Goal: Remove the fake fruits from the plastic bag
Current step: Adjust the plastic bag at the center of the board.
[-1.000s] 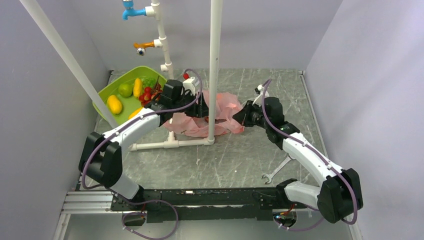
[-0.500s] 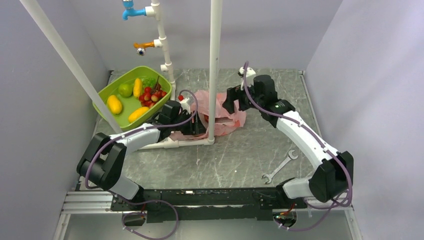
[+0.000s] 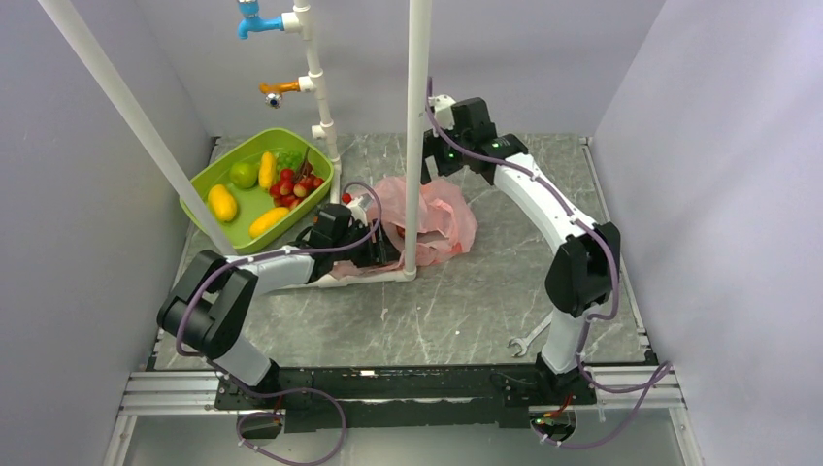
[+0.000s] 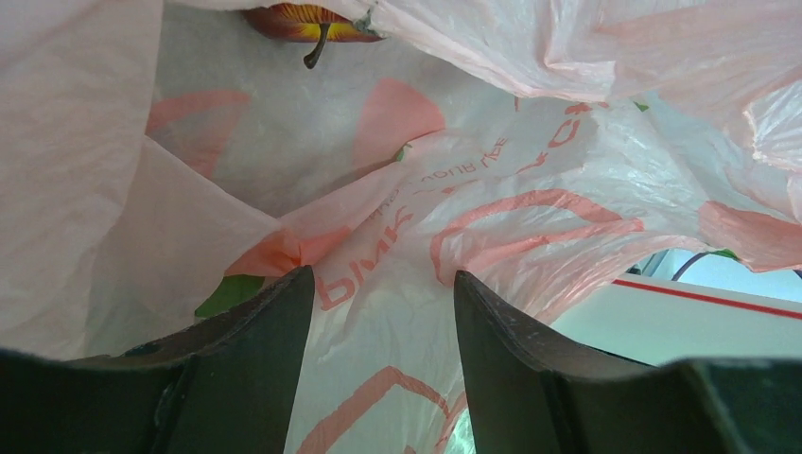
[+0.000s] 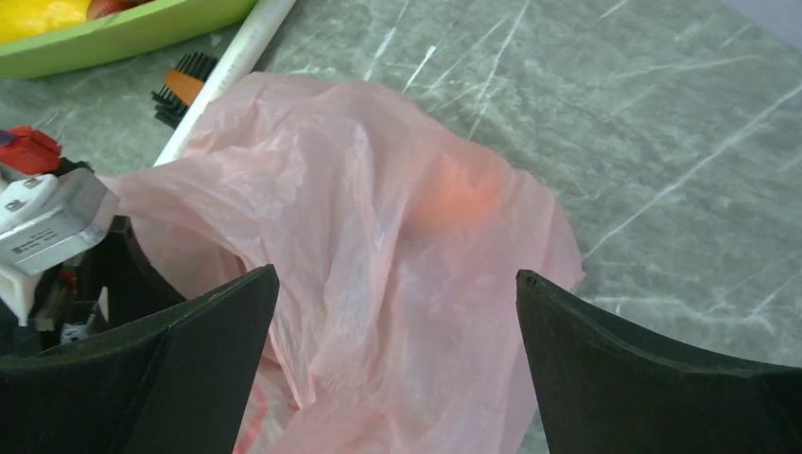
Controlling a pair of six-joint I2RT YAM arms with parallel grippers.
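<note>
The pink plastic bag (image 3: 442, 218) lies crumpled on the table by the white upright pole. My left gripper (image 3: 383, 250) reaches into its mouth from the left. Inside the bag its fingers (image 4: 251, 350) stand apart, with printed bag film (image 4: 397, 236) beyond them and nothing gripped. One fake fruit (image 4: 307, 19), red and yellow with a stem, sits at the top of that view. My right gripper (image 5: 395, 274) hangs wide open above the bag (image 5: 378, 246), holding nothing. An orange shape (image 5: 454, 194) shows through the film. From above, the right gripper (image 3: 437, 160) is behind the bag.
A green basket (image 3: 209, 175) at the back left holds a yellow mango (image 3: 222, 202), small red fruits (image 3: 291, 184), a green apple and grapes. A white pipe frame (image 3: 415, 136) stands over the bag. A wrench (image 3: 529, 340) lies front right. A brush (image 5: 184, 85) lies by the pipe.
My right gripper opened, let go of the bag and swung up and towards the back. The bag slumped. The left arm dropped lower and stayed in the bag's mouth.
</note>
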